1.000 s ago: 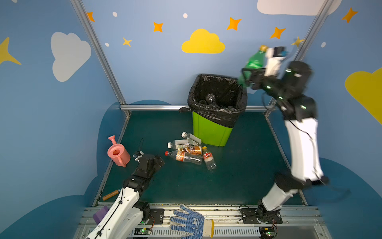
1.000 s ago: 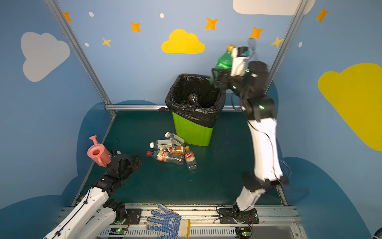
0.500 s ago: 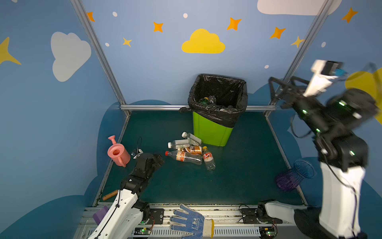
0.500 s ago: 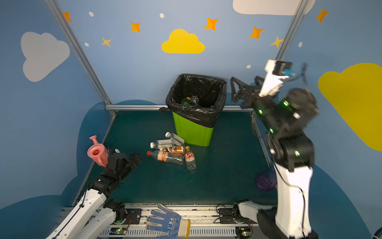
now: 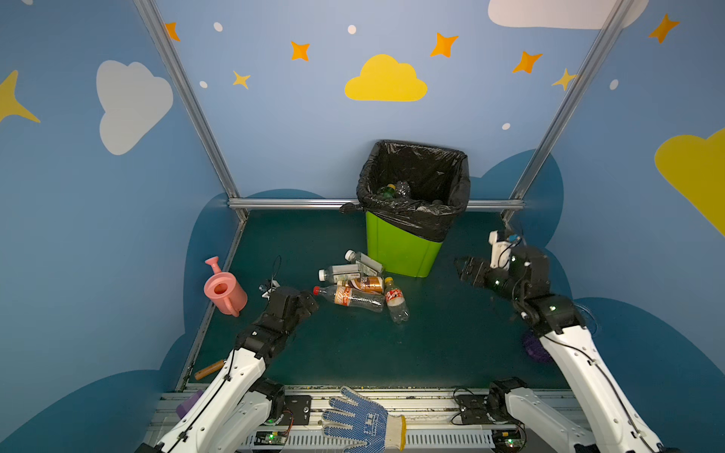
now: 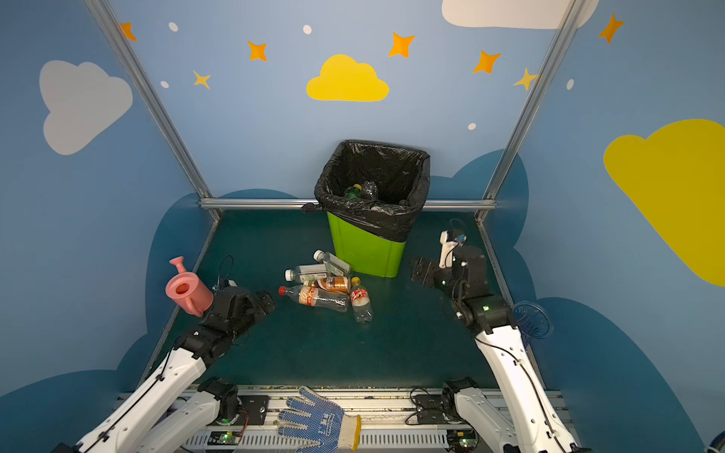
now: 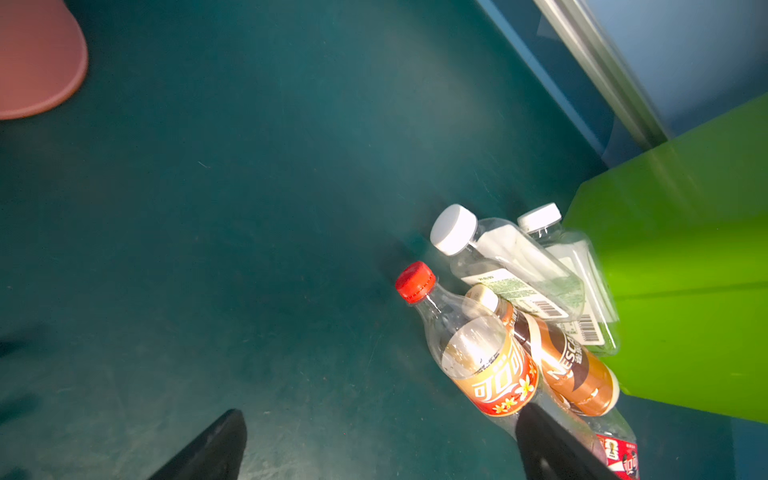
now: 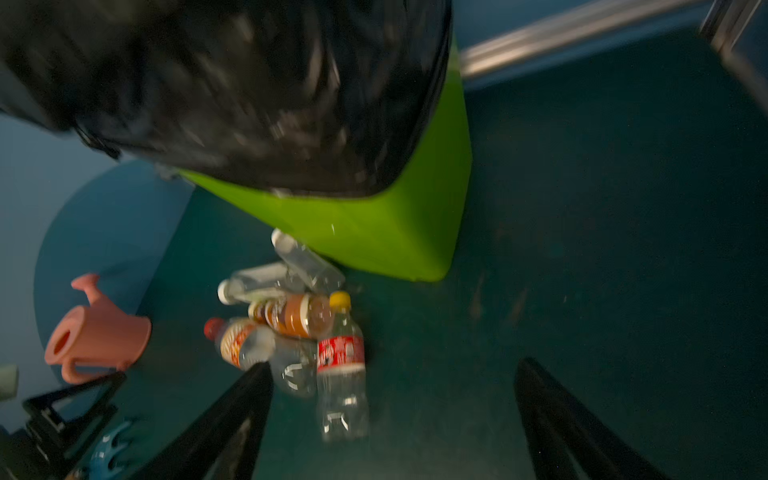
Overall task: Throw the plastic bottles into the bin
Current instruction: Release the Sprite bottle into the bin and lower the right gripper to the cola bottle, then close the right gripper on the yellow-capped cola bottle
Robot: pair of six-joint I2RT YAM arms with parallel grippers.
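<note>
Since a second ago my right arm has swung down from above the bin, where it held a bottle aloft. The right gripper now sits low over the floor just right of the bin, and the right wrist view shows its jaws spread wide with nothing between them. The left gripper has hardly shifted; its jaws are wide and empty too, just beside the cap of the red-capped bottle. I judge the task well along but not finished. Inside the black bag liner I can see a green bottle and a crumpled clear bottle. Five plastic bottles are left in a touching pile on the floor against the front of the bin: two white-capped bottles, a Nescafé bottle, the red-capped one with its orange label, and a yellow-capped bottle with a red label. The pink watering can stands apart near the left wall, and I'd leave it there. I can't count what lies deeper in the bin, because its near wall and the bag folds hide the bottom in both top views. The right wrist view is smeared by motion, so labels there are unreadable. In the left wrist view one finger covers part of the red-capped bottle. A purple mesh object is half hidden behind my right arm, and I can't say what it is.
</note>
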